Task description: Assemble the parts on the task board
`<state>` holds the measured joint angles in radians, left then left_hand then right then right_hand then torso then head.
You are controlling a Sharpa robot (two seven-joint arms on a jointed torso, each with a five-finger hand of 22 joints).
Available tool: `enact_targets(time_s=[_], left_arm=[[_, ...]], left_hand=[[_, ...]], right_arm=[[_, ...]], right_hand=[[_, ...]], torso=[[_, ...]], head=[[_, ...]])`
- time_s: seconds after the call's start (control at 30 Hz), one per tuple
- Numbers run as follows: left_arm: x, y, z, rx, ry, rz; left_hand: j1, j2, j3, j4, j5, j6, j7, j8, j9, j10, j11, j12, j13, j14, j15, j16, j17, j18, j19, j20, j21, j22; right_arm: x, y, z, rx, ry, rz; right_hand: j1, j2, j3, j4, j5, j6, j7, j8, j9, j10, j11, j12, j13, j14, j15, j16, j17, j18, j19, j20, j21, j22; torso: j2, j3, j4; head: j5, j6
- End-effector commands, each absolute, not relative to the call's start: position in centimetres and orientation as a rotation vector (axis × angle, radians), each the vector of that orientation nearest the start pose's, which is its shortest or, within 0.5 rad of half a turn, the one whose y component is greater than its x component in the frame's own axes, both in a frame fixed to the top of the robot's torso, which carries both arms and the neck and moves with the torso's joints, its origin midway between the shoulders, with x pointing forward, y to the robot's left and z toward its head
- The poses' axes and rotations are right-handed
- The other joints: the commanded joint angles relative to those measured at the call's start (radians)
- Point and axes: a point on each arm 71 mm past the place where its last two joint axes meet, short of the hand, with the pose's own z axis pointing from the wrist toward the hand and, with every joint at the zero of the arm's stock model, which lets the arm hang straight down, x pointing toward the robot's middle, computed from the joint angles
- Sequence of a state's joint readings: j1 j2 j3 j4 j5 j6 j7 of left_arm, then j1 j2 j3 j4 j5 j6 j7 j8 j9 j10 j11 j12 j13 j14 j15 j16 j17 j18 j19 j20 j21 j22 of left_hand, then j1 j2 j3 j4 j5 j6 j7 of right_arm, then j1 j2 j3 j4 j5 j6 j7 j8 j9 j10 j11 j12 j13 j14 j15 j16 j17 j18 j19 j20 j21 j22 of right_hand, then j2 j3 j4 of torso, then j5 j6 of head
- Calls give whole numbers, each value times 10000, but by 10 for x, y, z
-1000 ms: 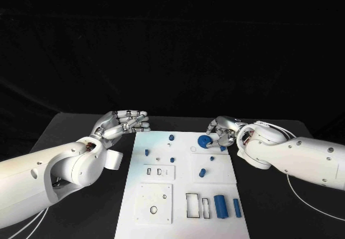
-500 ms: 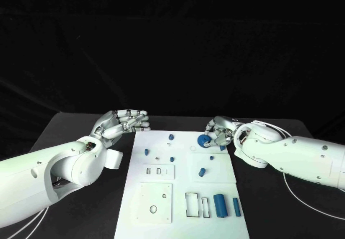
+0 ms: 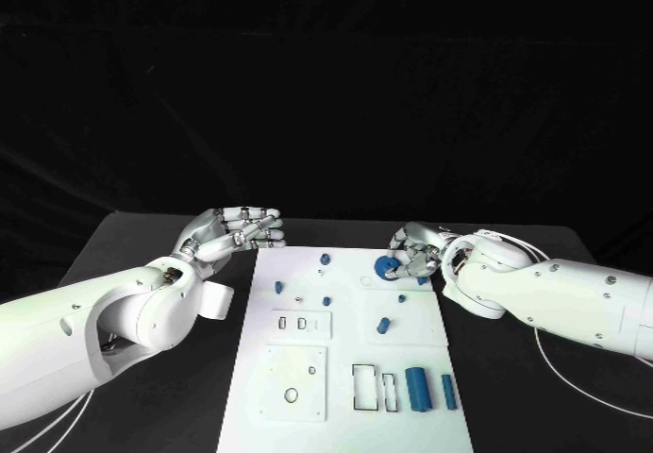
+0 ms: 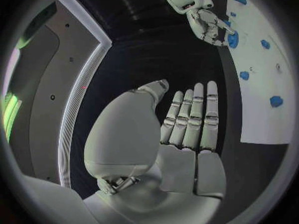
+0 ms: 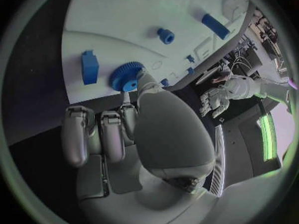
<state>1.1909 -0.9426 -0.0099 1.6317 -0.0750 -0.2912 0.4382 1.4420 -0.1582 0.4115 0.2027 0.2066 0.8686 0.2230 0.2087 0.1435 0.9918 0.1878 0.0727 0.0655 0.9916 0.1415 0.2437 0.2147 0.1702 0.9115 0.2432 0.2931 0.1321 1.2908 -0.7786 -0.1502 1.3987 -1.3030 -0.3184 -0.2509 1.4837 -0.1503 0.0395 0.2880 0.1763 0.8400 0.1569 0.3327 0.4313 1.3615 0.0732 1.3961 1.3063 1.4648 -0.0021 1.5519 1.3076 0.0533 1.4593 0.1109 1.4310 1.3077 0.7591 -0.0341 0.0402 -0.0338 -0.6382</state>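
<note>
Head view puts the right hand (image 3: 412,253) right of centre, pinching a blue gear (image 3: 387,268) at the task board's (image 3: 347,377) upper right. Left hand (image 3: 228,232), fingers apart and holding nothing, hovers over the surface (image 3: 150,245) beside the board's upper left corner.

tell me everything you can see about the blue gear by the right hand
The blue gear is a small round toothed wheel, matte like plastic, with fine teeth around its rim and a raised hub in the middle. It lies flat at the far right part of the white task board. The right hand has its fingers on the gear; in the right wrist view a fingertip touches the gear's edge. Whether the gear is seated on a peg cannot be told.
</note>
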Motion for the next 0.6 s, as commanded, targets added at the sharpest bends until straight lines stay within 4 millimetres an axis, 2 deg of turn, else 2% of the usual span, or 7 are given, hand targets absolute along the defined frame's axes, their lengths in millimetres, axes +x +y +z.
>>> enact_targets(time_s=[0.03, 0.33, 0.37, 0.43, 0.6], left_arm=[[469, 222, -157, -9909, 13813, -16304], [469, 222, -157, -9906, 13823, -16324], [469, 222, -157, -9905, 13825, -16328], [469, 222, -157, -9904, 13826, -16332], [470, 222, -157, -9898, 13831, -16348]], left_hand=[[-73, 8, 51, 10, -66, -30, 263, -30, -11, -10, 62, -46, 2, -46, 26, -40, 10, 113, 30, 4, 66, 9], [-73, 8, 51, 10, -66, -30, 263, -30, -11, -10, 62, -46, 2, -46, 26, -40, 10, 113, 30, 4, 66, 9], [-73, 8, 51, 10, -66, -30, 263, -30, -11, -10, 62, -46, 2, -46, 26, -40, 10, 113, 30, 4, 66, 9], [-73, 8, 51, 10, -66, -30, 263, -30, -11, -10, 62, -46, 2, -46, 26, -40, 10, 113, 30, 4, 66, 9], [-73, 8, 51, 10, -66, -30, 263, -30, -11, -10, 62, -46, 2, -46, 26, -40, 10, 113, 30, 4, 66, 9]], right_arm=[[513, -217, -197, 403, 17937, 4806], [513, -217, -197, 390, 17814, 4791], [513, -217, -196, 367, 17718, 4802], [513, -216, -195, 344, 17592, 4833], [510, -212, -187, 102, 16493, 5218]], right_hand=[[-8, 121, 71, -7, 32, 101, -38, 22, -26, 87, -10, 63, 26, 938, 43, 59, 2030, -102, 62, -18, 42, 1062], [215, 209, 330, -50, 41, 249, -66, -18, -111, 163, -43, 134, 140, 940, 14, 64, 2048, -109, 80, -46, 70, 1109], [431, 258, 699, -39, 60, 412, -103, -43, -183, 211, -81, 173, 212, 944, -21, 69, 2066, -114, 92, -75, 87, 1139], [554, 233, 953, -49, 61, 552, -135, -46, -226, 267, -111, 216, 284, 949, -46, 74, 2092, -121, 111, -98, 112, 1176], [771, 1, 1949, -104, 59, 1030, -268, 11, -294, 410, -229, 302, 447, 967, -147, 93, 2181, -160, 207, -189, 235, 1344]], torso=[[11, 3, -9], [8, 5, -11], [8, 5, -11], [2, 5, -11], [1, 9, -15]], head=[[9, -19], [17, -35], [17, -35], [22, -41], [21, -33]])
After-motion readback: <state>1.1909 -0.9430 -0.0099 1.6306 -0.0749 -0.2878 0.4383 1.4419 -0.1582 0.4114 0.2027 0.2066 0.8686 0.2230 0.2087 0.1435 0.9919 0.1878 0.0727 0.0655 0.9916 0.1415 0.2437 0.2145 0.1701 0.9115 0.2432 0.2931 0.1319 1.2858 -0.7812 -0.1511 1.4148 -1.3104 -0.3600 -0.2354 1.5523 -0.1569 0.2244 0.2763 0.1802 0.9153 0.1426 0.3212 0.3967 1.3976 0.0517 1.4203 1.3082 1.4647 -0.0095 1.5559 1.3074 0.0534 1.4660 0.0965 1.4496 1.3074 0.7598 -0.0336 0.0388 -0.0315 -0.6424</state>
